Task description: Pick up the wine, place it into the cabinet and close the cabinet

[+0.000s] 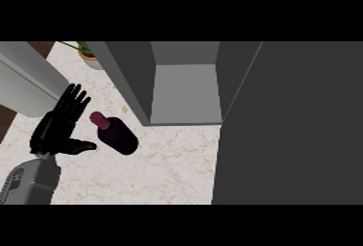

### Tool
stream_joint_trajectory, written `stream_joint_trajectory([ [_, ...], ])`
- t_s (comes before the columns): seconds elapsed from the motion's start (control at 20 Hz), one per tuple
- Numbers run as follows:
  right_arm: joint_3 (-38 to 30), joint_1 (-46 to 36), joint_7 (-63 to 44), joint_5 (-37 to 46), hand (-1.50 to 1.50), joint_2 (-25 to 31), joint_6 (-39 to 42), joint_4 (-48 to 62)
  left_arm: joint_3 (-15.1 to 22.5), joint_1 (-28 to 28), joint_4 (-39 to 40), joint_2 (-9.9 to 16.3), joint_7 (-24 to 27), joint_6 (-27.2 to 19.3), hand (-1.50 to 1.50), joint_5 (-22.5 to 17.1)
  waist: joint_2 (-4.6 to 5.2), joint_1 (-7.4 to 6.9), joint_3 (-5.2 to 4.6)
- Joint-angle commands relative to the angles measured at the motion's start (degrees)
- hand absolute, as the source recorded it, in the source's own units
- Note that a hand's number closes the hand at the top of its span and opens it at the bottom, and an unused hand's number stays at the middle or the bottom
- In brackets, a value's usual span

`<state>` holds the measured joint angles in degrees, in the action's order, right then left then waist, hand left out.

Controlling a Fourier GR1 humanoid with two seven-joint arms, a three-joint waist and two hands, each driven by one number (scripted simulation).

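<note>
The wine bottle (115,134), dark with a maroon cap, stands on the marble counter (170,168) left of the cabinet. My left hand (58,127) is open just left of the bottle, fingers straight and pointing away, thumb stretched toward the bottle's base without touching it. The grey cabinet (186,91) is open, showing a bare shelf inside. Its door (291,125) swings out on the right and fills that side of the view. My right hand does not show.
A potted plant (86,53) stands at the back left by the cabinet's corner. A pale grey slab (25,84) slants along the left edge. Bare counter lies in front of the cabinet opening.
</note>
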<state>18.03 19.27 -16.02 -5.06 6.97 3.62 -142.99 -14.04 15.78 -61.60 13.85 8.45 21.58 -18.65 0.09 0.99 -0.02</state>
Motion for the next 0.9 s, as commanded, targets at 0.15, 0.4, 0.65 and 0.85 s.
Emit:
stream_joint_trajectory([
  [0.15,-1.25,7.76,0.29,-7.55,-1.50,1.70,3.01,-8.73,0.15,4.18,14.75,0.15,6.88,5.78,-1.50,1.54,-0.03,0.59,0.01],
  [0.4,0.32,3.59,-1.04,-4.72,-1.50,-0.26,1.64,-5.87,1.97,4.63,22.17,-1.70,14.55,8.35,-1.50,5.05,0.02,-0.04,-0.02],
  [0.65,0.98,1.45,-3.53,-3.87,-1.50,-0.41,0.93,-7.76,0.92,5.44,31.61,0.16,18.65,15.76,-1.50,4.61,0.19,0.09,-0.09],
  [0.85,1.40,4.25,0.44,-2.86,-1.50,-0.49,2.37,-5.33,0.97,11.15,38.66,-0.39,21.31,14.37,-1.50,6.78,0.11,0.28,-0.05],
])
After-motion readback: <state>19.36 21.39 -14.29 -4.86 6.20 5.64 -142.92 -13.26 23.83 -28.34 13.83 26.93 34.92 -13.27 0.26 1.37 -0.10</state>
